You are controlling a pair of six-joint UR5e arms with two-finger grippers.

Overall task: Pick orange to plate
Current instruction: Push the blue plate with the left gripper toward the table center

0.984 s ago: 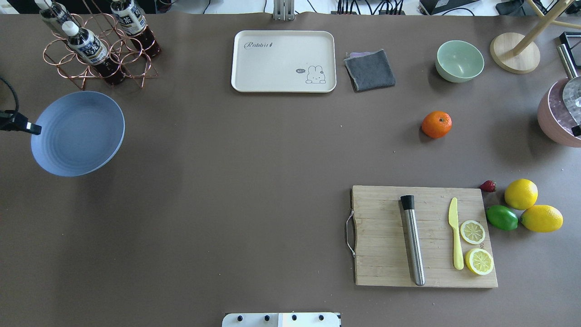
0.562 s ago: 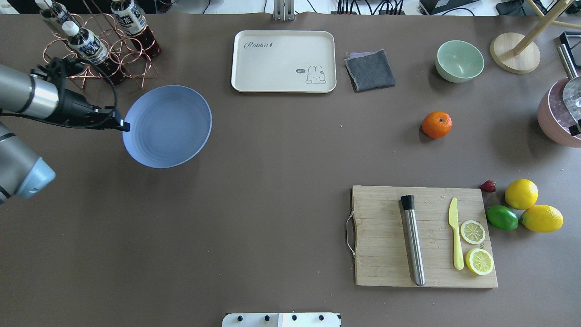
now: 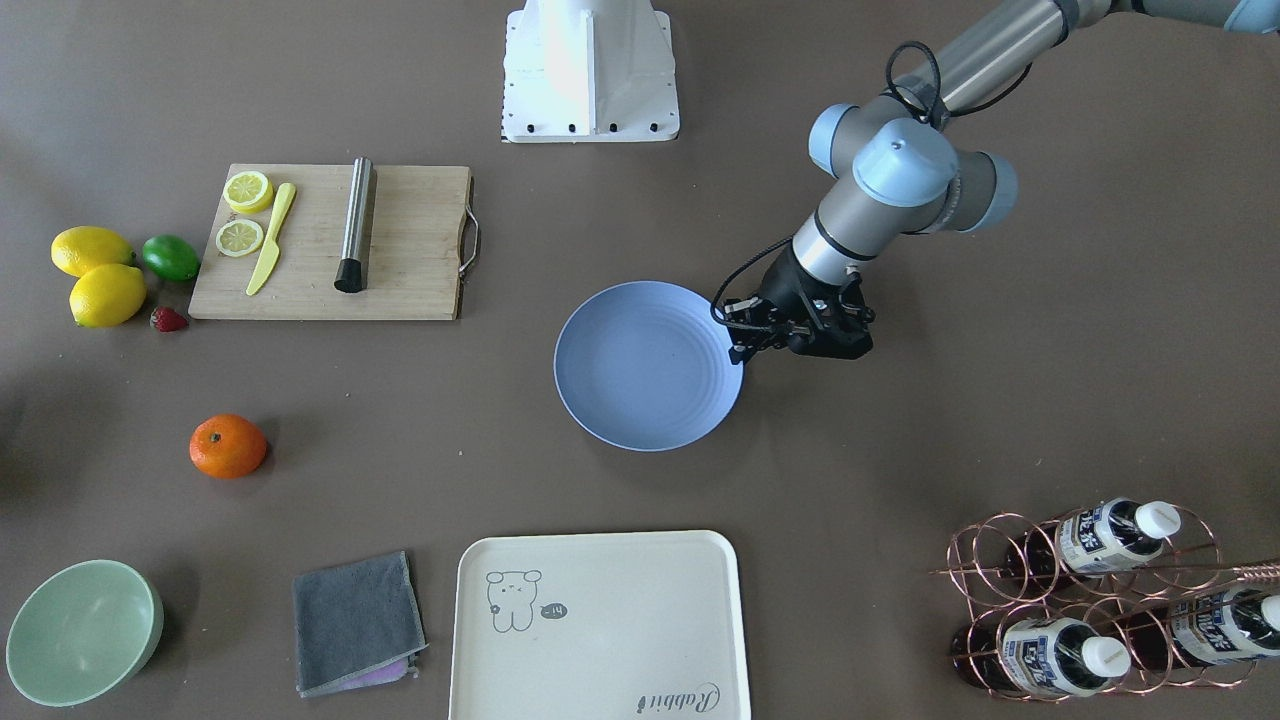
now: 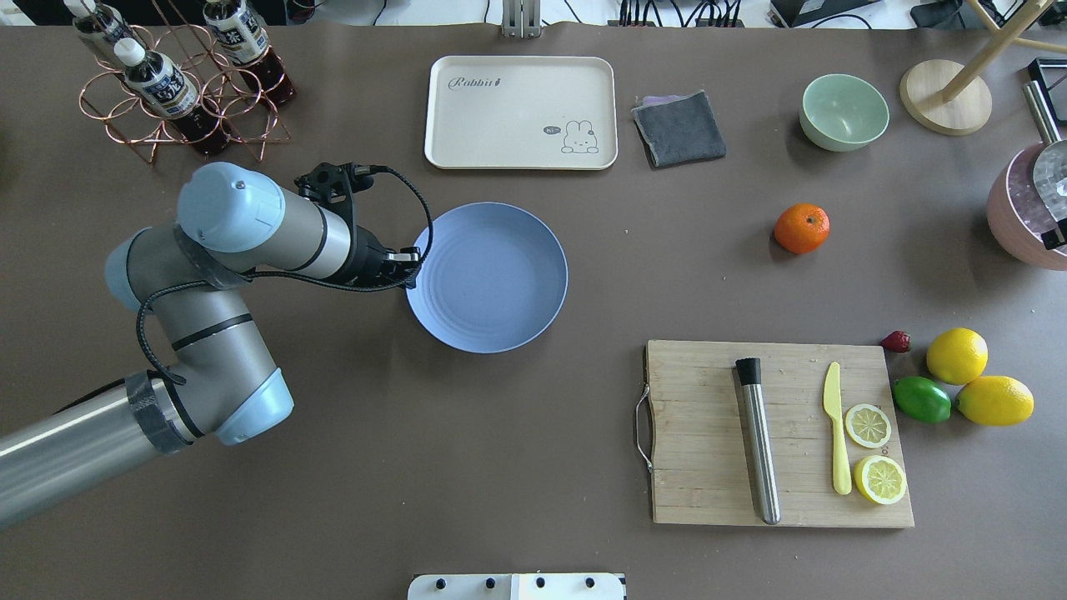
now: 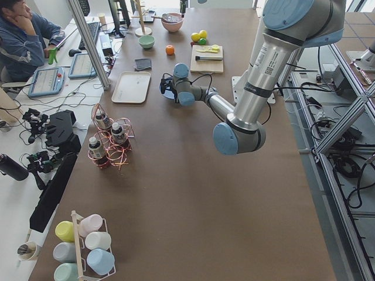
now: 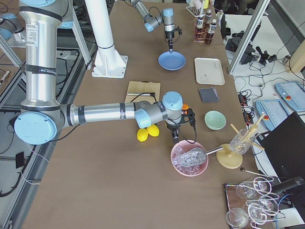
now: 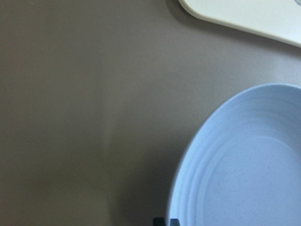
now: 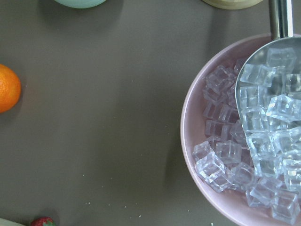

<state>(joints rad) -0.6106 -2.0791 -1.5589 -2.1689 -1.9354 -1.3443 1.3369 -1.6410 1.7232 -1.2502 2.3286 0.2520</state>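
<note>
The orange (image 4: 802,228) sits alone on the table at the right, also seen as the orange (image 3: 228,446) and at the left edge as the orange (image 8: 7,88). The pale blue plate (image 4: 488,277) is held level a little above mid-table, just in front of the cream tray. My left gripper (image 4: 408,265) is shut on the plate's left rim; the plate (image 7: 244,165) fills the left wrist view's lower right. My right gripper (image 6: 175,136) hovers by the pink ice bowl, well apart from the orange. I cannot tell whether it is open or shut.
A cream tray (image 4: 521,112), grey cloth (image 4: 679,127) and mint bowl (image 4: 844,112) line the far side. A cutting board (image 4: 708,433) with muddler, knife and lemon slices sits front right, next to lemons and a lime (image 4: 922,399). A bottle rack (image 4: 179,83) stands far left.
My left arm has swept the plate from the table's left edge rightward to the middle and levelled it. The orange and the right arm have stayed put.
</note>
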